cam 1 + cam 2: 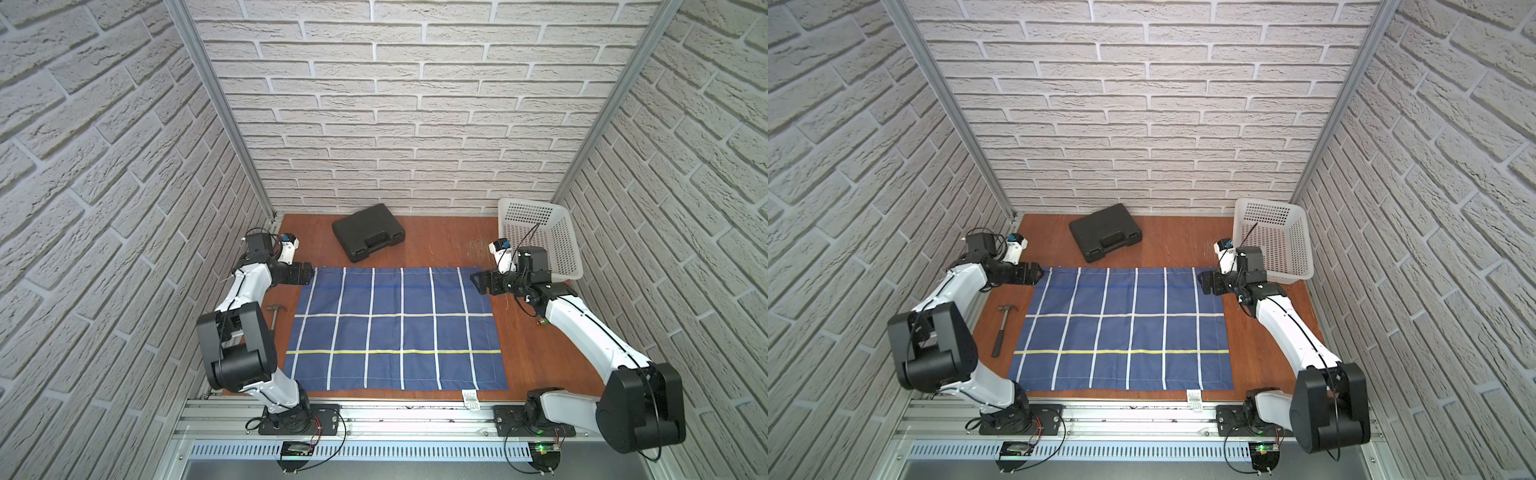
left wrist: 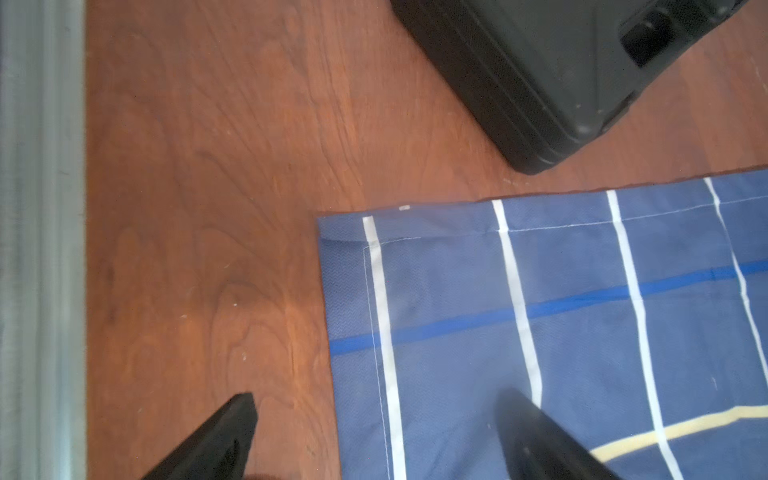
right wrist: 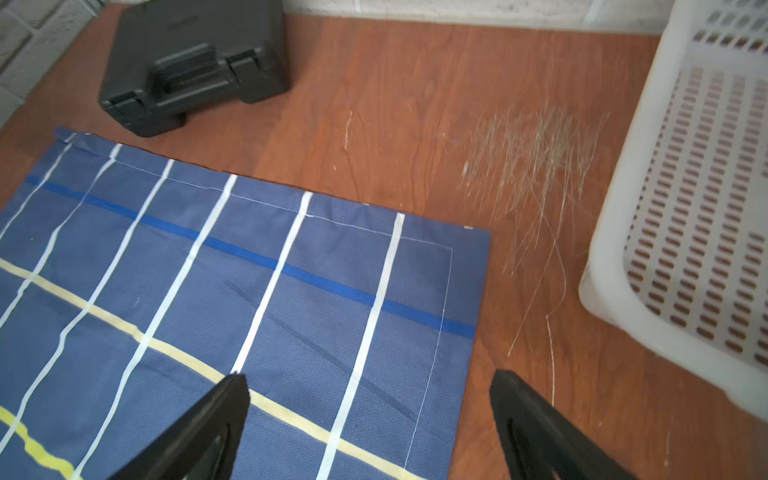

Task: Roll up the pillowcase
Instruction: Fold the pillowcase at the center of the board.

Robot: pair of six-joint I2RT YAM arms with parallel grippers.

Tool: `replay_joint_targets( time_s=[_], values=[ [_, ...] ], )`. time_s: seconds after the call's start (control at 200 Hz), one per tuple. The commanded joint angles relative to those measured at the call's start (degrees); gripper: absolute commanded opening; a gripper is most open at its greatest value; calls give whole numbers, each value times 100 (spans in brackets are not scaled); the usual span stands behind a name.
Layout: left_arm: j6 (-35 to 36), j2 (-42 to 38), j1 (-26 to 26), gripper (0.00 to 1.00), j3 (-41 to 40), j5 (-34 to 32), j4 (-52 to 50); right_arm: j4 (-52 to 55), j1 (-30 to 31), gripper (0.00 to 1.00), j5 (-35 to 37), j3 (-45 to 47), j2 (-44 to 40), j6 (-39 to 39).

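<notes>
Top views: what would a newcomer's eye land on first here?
The blue grid-lined pillowcase lies flat in the middle of the table, not yet rolled. The left gripper and right gripper hang open at its two far corners, holding nothing. Beyond it sit a black case and, by the right arm, a white basket.

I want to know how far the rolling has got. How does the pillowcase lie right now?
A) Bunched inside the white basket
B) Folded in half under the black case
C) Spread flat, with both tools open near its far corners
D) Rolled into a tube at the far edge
C: the pillowcase lies spread flat with no roll begun, and the left tool and right tool stand open, each straddling a side edge near a far corner.
</notes>
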State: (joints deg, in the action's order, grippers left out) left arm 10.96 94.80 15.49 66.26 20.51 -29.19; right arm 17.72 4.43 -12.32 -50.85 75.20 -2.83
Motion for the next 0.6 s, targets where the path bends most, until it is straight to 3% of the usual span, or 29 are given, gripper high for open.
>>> replay_joint_targets(
  time_s=[0.0, 0.33, 0.595],
  values=[
    [275, 452, -14, 91, 354, 161, -483, 182, 123, 95, 646, -298, 372, -603],
    [413, 1587, -386, 85, 1371, -367, -630, 149, 278, 91, 1270, -1255, 1844, -1089],
    [603, 2387, -499, 75, 2257, -537, -978, 263, 295, 90, 1744, -1797, 2701, -1198]
  ],
)
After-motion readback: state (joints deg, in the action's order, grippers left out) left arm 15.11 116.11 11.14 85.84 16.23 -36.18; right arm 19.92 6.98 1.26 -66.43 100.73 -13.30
